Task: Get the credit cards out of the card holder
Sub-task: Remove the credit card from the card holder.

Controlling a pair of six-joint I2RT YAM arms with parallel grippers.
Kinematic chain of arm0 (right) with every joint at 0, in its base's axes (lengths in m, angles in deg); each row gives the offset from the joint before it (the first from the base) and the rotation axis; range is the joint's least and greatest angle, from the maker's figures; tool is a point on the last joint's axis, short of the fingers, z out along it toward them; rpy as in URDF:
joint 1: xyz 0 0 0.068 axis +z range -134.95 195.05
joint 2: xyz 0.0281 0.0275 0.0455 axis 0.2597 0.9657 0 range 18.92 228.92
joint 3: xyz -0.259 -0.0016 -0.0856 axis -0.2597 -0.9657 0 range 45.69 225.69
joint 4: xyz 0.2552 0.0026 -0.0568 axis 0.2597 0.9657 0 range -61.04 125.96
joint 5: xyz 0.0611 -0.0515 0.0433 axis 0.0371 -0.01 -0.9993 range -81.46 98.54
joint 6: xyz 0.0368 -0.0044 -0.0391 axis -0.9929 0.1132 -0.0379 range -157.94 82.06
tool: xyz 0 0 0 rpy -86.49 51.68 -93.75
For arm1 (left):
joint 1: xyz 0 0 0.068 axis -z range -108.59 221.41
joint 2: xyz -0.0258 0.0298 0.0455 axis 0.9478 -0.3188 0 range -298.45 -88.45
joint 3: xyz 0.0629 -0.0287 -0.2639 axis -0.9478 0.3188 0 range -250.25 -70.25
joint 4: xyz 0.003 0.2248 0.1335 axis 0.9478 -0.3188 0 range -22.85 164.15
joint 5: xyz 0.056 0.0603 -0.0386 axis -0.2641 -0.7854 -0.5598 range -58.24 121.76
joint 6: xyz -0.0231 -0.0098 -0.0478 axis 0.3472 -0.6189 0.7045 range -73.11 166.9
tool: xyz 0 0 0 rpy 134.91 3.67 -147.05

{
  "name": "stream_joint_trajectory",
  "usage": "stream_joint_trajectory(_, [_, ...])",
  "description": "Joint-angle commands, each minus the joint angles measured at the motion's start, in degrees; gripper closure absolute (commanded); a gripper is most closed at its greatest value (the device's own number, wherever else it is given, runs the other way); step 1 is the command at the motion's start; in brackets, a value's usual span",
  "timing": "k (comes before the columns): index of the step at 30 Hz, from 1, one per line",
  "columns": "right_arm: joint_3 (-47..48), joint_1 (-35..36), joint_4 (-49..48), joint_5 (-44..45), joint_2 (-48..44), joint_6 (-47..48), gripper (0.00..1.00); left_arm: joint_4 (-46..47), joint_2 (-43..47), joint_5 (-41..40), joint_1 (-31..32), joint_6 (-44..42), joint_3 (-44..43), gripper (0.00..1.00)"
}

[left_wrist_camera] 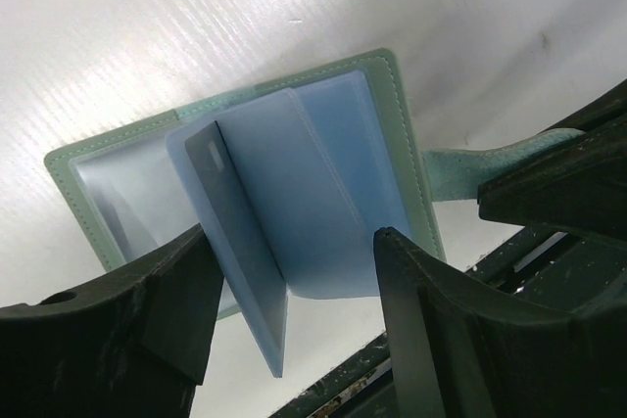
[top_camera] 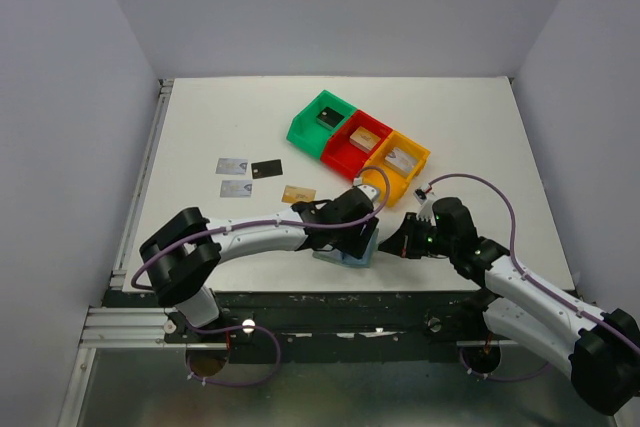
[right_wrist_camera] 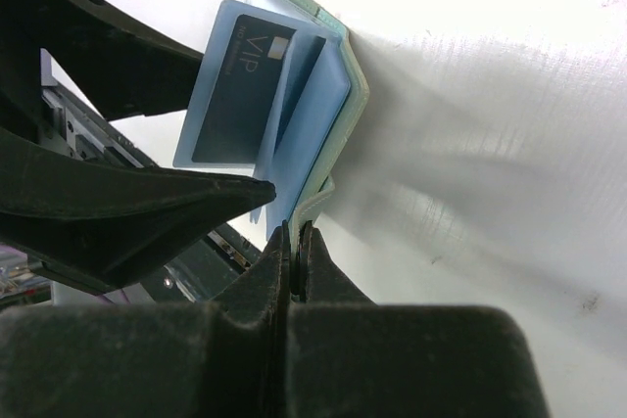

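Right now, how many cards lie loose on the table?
4: far silver-grey card, near silver-grey card, black card right of the far one, tan-gold card beside the left arm, which may hide more.

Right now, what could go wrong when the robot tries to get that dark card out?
The left hand is open around a plastic sleeve, so it might pinch sleeve and dark card together. The right hand grips the card holder only by its thin strap, which could slip. The holder sits near the table edge and could slide off.
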Motion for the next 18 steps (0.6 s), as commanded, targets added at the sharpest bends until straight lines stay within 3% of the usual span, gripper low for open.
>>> stream_joint_trajectory(1, [0.1,0.2,0.4,0.6,-0.6,0.3,1.0,-1.6,2.3,-4.2,-0.2,0.5,0.6,0.25])
stream_joint_trajectory(10, [0.0,0.2,0.4,0.6,-0.5,0.3,1.0,-1.7,2.7,-5.6,-0.2,0.5,1.3,0.27])
stream_joint_trajectory(18, [-0.2,0.2,0.5,1.1,-0.7,0.2,1.0,0.0,3.5,-3.9,-0.1,0.6,2.0,0.34])
